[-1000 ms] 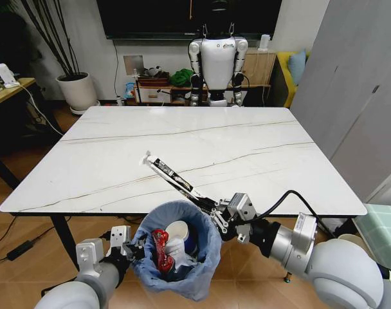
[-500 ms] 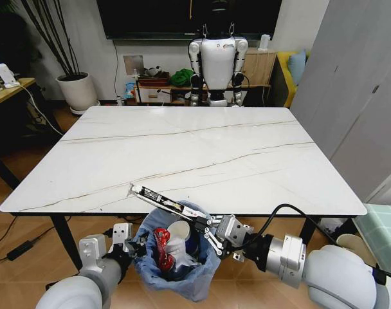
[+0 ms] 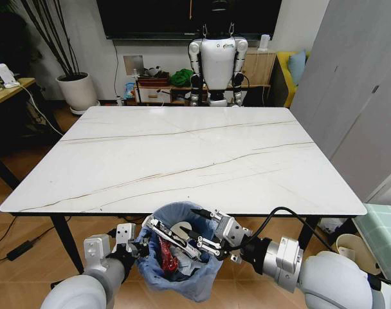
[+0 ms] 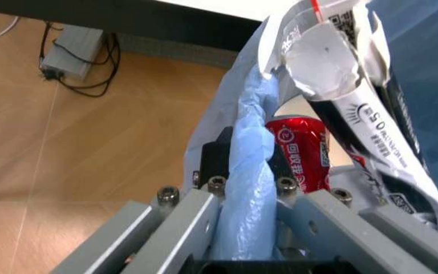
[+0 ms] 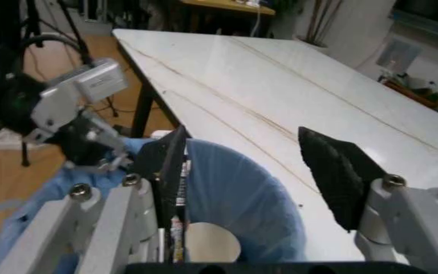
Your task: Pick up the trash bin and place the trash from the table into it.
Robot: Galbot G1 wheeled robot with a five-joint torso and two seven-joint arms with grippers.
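Hanging just below the near edge of the table (image 3: 182, 154), the trash bin (image 3: 208, 267) is partly hidden by both arms, and its lower body is lost under the overhanging light-blue bag. Inside it the head view shows a crushed red can (image 3: 164, 254), the pale rim of a paper cup (image 3: 181, 228) and a black-and-white stick wrapper (image 3: 172, 235) lying slanted across the opening; whatever sits deeper is hard to make out. In the left wrist view the can (image 4: 304, 153) lies just below the wrapper's torn end (image 4: 333, 74). The left gripper (image 3: 132, 244) reaches in from the robot's left at rim height, its fingers clamped on a bunched fold of the bag at the bin's rim (image 4: 246, 188). The right gripper (image 3: 200, 230) stretches in over the bin's mouth from the right, fingers spread wide apart, one black pad (image 5: 166, 165) just above the wrapper, the other pad (image 5: 333, 171) free above the rim.
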